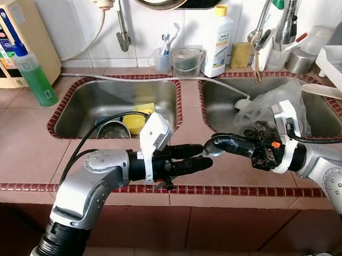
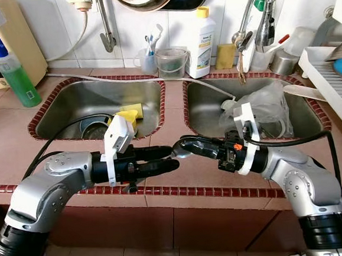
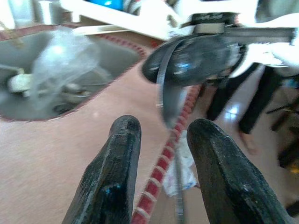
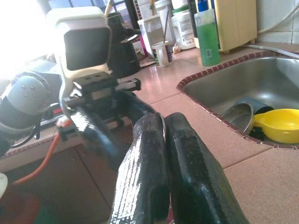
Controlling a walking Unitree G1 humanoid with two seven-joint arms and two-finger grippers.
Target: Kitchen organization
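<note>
Both grippers meet above the tiled counter (image 1: 18, 146) in front of the two sinks. My right gripper (image 1: 215, 142) points left and is shut on a thin metal spoon (image 1: 212, 152), whose shiny end pokes out below its fingertips. In the left wrist view the spoon (image 3: 163, 93) hangs down from the right gripper (image 3: 196, 60) as a narrow strip. My left gripper (image 1: 206, 155) points right and is open. Its fingertips sit on either side of the spoon's end, close to it; I cannot tell whether they touch.
The left sink (image 1: 86, 105) holds a yellow scoop (image 1: 136, 121) and a metal bowl (image 1: 112, 130). A crumpled plastic bag (image 1: 270, 105) lies in the right sink. A green soap bottle (image 1: 35, 76), white bottle (image 1: 217, 41), tap (image 1: 284, 24) and dish rack (image 1: 341, 70) line the back and right.
</note>
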